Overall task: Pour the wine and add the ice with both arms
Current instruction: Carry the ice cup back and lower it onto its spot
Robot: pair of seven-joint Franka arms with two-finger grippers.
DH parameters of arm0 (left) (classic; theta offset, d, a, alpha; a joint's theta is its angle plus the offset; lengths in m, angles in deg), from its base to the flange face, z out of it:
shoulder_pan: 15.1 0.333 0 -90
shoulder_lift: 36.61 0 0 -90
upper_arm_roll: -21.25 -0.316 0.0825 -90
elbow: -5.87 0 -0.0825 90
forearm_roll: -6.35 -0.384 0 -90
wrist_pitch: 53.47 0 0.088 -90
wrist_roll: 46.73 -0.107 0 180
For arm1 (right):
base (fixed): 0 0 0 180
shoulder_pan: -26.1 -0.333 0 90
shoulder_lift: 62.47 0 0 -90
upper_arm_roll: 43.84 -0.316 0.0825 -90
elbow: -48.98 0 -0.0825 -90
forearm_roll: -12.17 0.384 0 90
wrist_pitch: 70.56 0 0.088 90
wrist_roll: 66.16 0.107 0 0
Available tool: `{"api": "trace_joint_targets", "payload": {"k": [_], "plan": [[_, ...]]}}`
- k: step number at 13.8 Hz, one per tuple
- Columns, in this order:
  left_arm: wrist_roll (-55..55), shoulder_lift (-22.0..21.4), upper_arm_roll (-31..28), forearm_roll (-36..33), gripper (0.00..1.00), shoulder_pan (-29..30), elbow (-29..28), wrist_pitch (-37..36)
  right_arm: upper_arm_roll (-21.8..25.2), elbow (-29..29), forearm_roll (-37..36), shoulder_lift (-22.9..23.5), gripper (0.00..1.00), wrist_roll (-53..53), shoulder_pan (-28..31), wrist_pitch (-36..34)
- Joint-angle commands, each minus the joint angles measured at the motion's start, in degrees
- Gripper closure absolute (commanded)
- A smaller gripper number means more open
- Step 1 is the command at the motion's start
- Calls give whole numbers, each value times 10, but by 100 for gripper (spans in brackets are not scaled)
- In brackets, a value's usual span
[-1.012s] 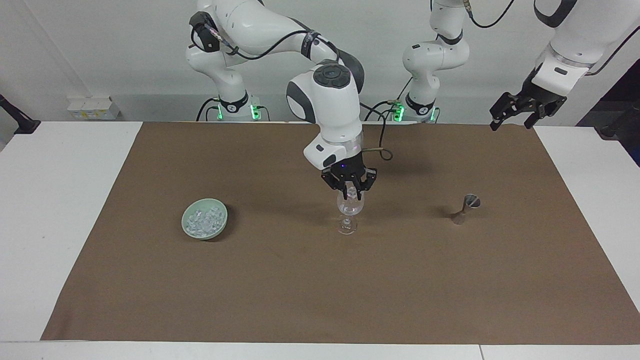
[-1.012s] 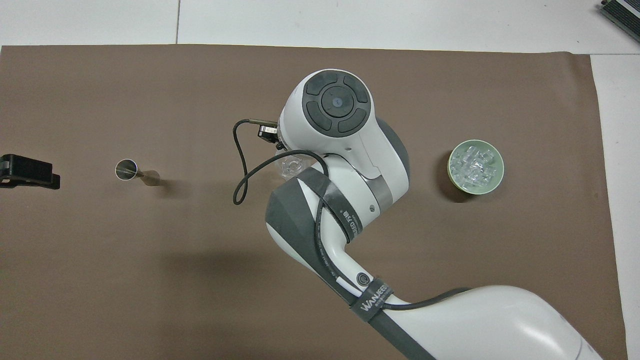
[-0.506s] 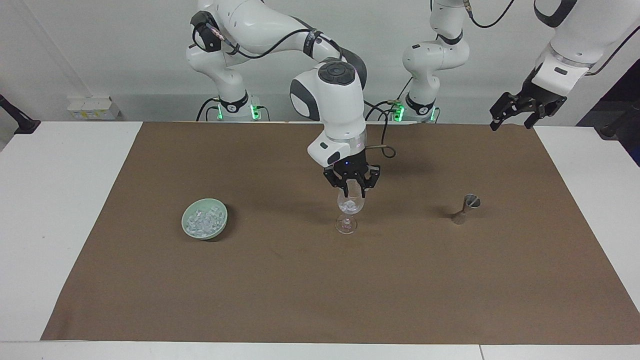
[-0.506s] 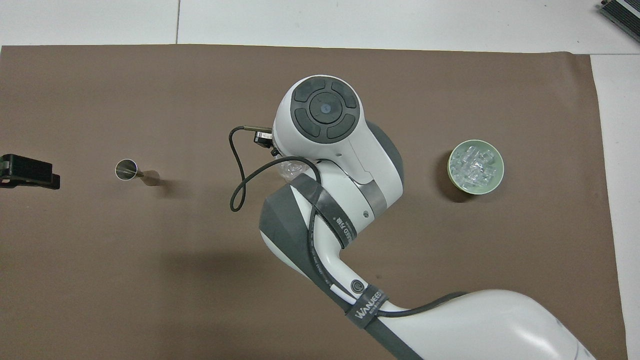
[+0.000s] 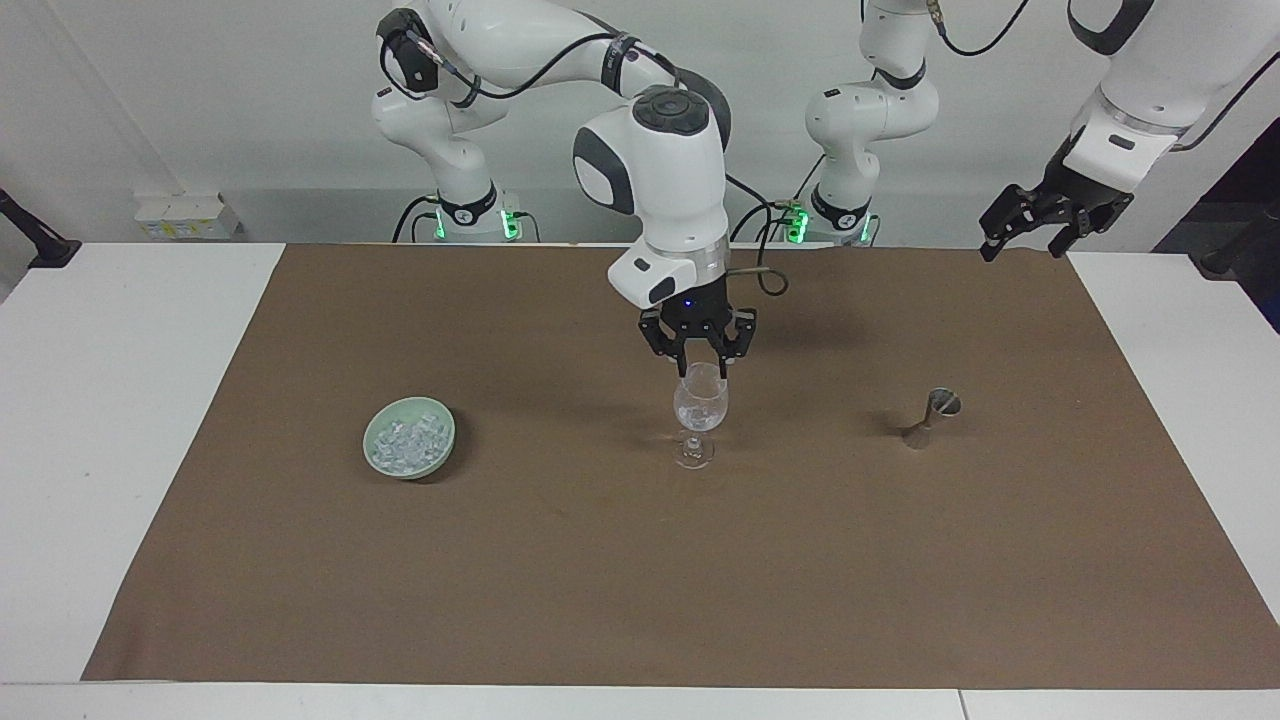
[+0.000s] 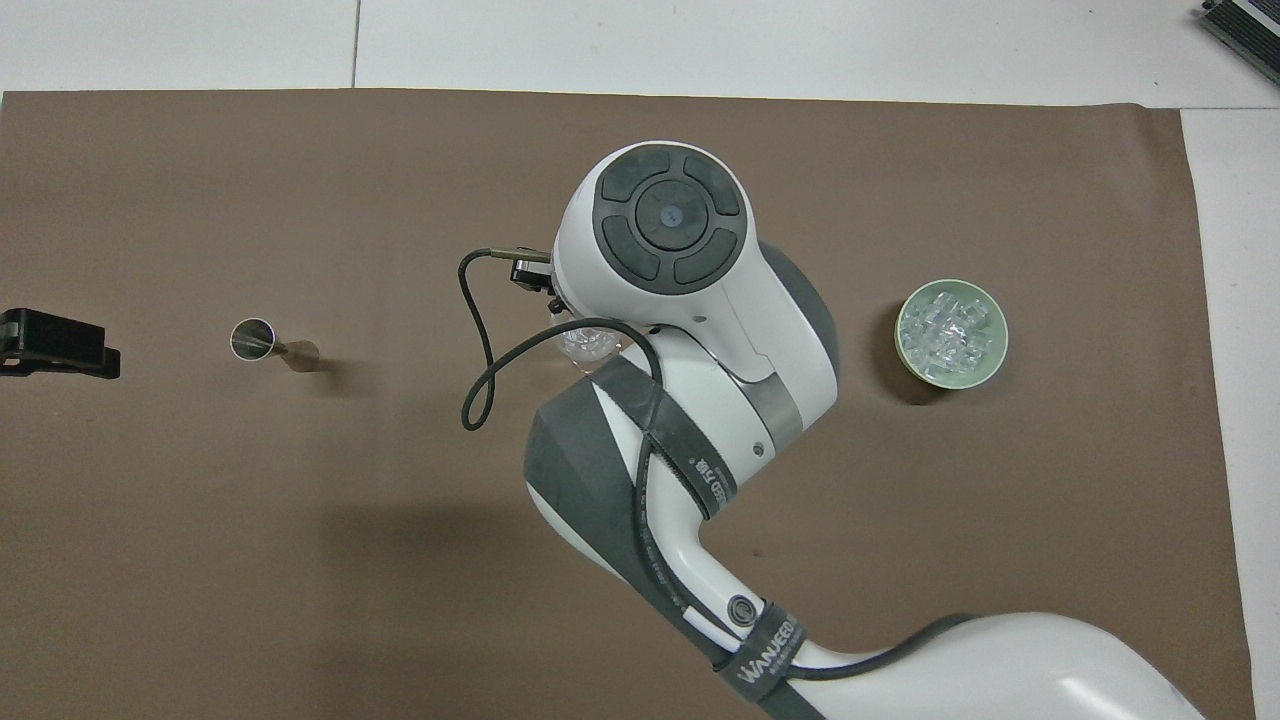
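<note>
Where the ice (image 5: pixel 406 441) lies heaped in a green bowl (image 5: pixel 440 449) toward the right arm's end of the desk (image 5: pixel 100 420), untouched. Some apparently in the stemmed glass (image 5: pixel 700 410) mid-mat too. Just above its rim, right pincer (image 5: pixel 699 365), parted, empty. Left pincer (image 5: pixel 1030 232) wide, waiting over mat's short side. Jigger (image 5: pixel 930 419) nearby.

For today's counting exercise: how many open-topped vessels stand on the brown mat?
3: a green bowl of ice toward the right arm's end, a stemmed glass mid-mat, a metal measuring cup toward the left arm's end. None seems hidden.
</note>
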Motion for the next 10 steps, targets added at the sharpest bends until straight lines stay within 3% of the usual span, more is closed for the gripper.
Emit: {"api": "trace_joint_targets", "payload": {"k": [1,10], "plan": [[0,-2,-2,5,0,0,7,-13,-3,-30,-12,-37,2,-15,23,-16],[0,-2,-2,5,0,0,7,-13,-2,-148,-16,-144,0,-131,135,-16]]}}
